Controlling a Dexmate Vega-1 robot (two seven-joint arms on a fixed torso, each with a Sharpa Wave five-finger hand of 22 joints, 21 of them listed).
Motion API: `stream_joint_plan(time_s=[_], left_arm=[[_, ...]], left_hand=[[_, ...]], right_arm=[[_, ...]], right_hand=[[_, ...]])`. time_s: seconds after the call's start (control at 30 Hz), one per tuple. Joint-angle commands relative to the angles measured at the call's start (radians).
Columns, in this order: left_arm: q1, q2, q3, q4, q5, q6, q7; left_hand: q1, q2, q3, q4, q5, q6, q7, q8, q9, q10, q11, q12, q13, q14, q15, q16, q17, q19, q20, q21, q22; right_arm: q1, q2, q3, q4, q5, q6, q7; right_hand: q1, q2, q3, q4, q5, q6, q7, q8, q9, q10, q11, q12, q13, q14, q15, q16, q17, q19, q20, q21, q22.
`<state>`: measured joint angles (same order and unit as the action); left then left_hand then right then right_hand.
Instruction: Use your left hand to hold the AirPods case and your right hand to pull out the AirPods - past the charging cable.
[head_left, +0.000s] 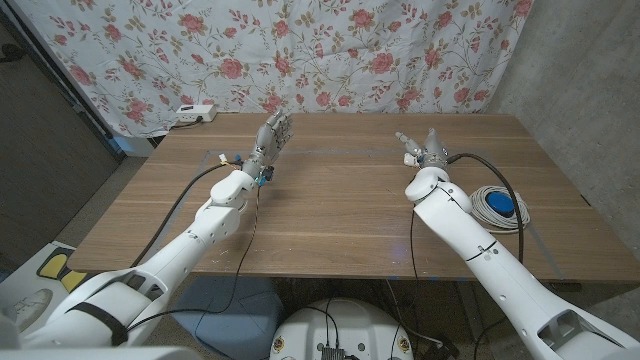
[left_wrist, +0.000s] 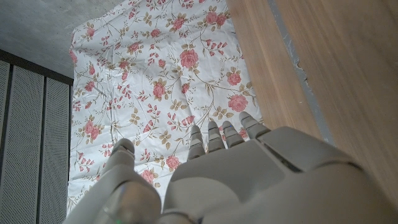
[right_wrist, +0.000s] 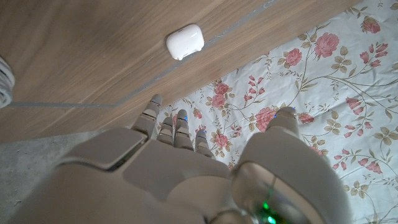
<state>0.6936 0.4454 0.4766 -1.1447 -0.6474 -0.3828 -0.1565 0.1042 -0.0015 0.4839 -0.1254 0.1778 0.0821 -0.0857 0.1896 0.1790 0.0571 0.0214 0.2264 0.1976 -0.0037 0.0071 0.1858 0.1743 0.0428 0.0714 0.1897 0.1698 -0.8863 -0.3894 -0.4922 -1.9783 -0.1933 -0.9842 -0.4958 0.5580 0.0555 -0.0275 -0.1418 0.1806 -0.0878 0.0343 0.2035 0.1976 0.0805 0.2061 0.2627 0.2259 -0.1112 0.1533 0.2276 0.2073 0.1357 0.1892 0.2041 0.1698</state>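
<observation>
Both my left hand (head_left: 272, 135) and right hand (head_left: 424, 152) hover open, holding nothing. I judge they're raised to approach the AirPods case (right_wrist: 185, 42) on the table (head_left: 330, 215).

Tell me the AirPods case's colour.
White; the AirPods case shows best in the right wrist view.

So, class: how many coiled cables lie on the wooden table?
1: the coiled white cable with a blue centre lies by the table's right edge, beside the right arm. Others may be hidden.

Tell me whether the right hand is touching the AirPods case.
Apart. The right wrist view shows bare wood between the right hand's fingers and the AirPods case.
</observation>
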Motion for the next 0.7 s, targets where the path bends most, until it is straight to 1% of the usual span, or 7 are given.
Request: stream_joint_plan(time_s=[0.03, 0.17, 0.33, 0.37, 0.4, 0.47, 0.7], left_arm=[[0.013, 0.007, -0.004, -0.021, -0.007, 0.002, -0.003], [0.016, 0.010, -0.005, -0.029, -0.006, 0.005, 0.001], [0.021, 0.016, -0.007, -0.045, -0.009, 0.016, 0.004], [0.022, 0.017, -0.007, -0.048, -0.007, 0.017, 0.006], [0.021, 0.016, -0.008, -0.046, -0.008, 0.015, 0.003], [0.022, 0.017, -0.008, -0.047, -0.010, 0.018, 0.002], [0.023, 0.015, -0.008, -0.045, -0.012, 0.018, 0.000]], left_hand=[[0.005, 0.007, -0.001, -0.006, 0.005, 0.009, 0.003, 0.000, 0.003, 0.005, 0.001, -0.003, 0.003, -0.007, -0.001, -0.001, 0.004, -0.002, 0.000, 0.003, 0.005], [0.005, 0.007, -0.001, -0.006, 0.005, 0.009, 0.003, 0.000, 0.003, 0.004, 0.004, -0.004, 0.003, -0.006, 0.000, -0.001, 0.004, -0.002, 0.000, 0.003, 0.005], [0.004, 0.007, -0.002, -0.006, 0.005, 0.009, 0.004, 0.000, 0.003, 0.005, 0.003, -0.004, 0.003, -0.006, 0.000, -0.001, 0.004, -0.002, 0.001, 0.003, 0.005], [0.004, 0.007, -0.002, -0.006, 0.005, 0.010, 0.004, 0.000, 0.003, 0.004, 0.003, -0.004, 0.003, -0.006, 0.000, 0.000, 0.004, -0.002, 0.001, 0.003, 0.005], [0.004, 0.007, -0.002, -0.006, 0.005, 0.009, 0.005, 0.000, 0.003, 0.005, 0.003, -0.004, 0.003, -0.006, 0.000, -0.001, 0.004, -0.002, 0.001, 0.003, 0.005], [0.004, 0.006, -0.002, -0.006, 0.005, 0.009, 0.004, 0.000, 0.003, 0.005, 0.004, -0.004, 0.003, -0.006, 0.001, -0.001, 0.004, -0.002, 0.001, 0.003, 0.005], [0.004, 0.006, -0.003, -0.006, 0.005, 0.008, 0.004, 0.000, 0.003, 0.005, 0.003, -0.004, 0.003, -0.005, 0.000, 0.000, 0.004, -0.002, 0.001, 0.003, 0.005]], right_arm=[[0.033, -0.003, -0.046, -0.005, -0.048, -0.082, 0.006], [0.043, 0.000, -0.060, 0.005, -0.065, -0.097, 0.002], [0.057, 0.001, -0.071, 0.014, -0.074, -0.114, 0.012], [0.063, 0.000, -0.079, 0.019, -0.080, -0.122, 0.012], [0.074, -0.006, -0.097, 0.028, -0.095, -0.135, 0.010], [0.088, -0.013, -0.117, 0.035, -0.109, -0.152, 0.017], [0.117, -0.009, -0.145, 0.062, -0.127, -0.186, 0.035]], right_hand=[[-0.002, -0.009, -0.002, 0.007, -0.002, -0.006, 0.001, 0.002, 0.003, 0.013, 0.002, 0.007, 0.003, 0.012, 0.003, 0.006, 0.002, 0.021, -0.004, 0.011, 0.003], [-0.005, -0.013, -0.003, 0.009, -0.001, -0.006, 0.000, 0.002, 0.003, 0.030, 0.009, 0.011, 0.004, 0.029, 0.008, 0.010, 0.001, 0.057, -0.009, 0.019, 0.002], [-0.007, -0.014, -0.004, 0.009, 0.000, -0.003, 0.005, 0.003, 0.003, 0.037, 0.010, 0.012, 0.005, 0.051, 0.015, 0.016, 0.000, 0.075, -0.004, 0.020, 0.002], [-0.008, -0.015, -0.004, 0.010, 0.001, -0.003, 0.005, 0.003, 0.003, 0.041, 0.006, 0.012, 0.005, 0.070, 0.009, 0.021, 0.000, 0.082, -0.004, 0.020, 0.002], [-0.008, -0.017, -0.003, 0.010, 0.001, -0.003, 0.007, 0.003, 0.003, 0.057, 0.003, 0.016, 0.006, 0.092, -0.011, 0.025, -0.001, 0.109, -0.007, 0.024, 0.001], [-0.009, -0.018, -0.003, 0.011, 0.002, -0.001, 0.006, 0.003, 0.003, 0.071, 0.000, 0.019, 0.006, 0.111, -0.017, 0.028, -0.003, 0.135, -0.015, 0.028, 0.001], [-0.015, -0.019, -0.003, 0.015, 0.003, 0.001, 0.010, 0.003, 0.003, 0.092, 0.003, 0.022, 0.007, 0.180, 0.008, 0.045, -0.004, 0.192, -0.009, 0.035, 0.001]])
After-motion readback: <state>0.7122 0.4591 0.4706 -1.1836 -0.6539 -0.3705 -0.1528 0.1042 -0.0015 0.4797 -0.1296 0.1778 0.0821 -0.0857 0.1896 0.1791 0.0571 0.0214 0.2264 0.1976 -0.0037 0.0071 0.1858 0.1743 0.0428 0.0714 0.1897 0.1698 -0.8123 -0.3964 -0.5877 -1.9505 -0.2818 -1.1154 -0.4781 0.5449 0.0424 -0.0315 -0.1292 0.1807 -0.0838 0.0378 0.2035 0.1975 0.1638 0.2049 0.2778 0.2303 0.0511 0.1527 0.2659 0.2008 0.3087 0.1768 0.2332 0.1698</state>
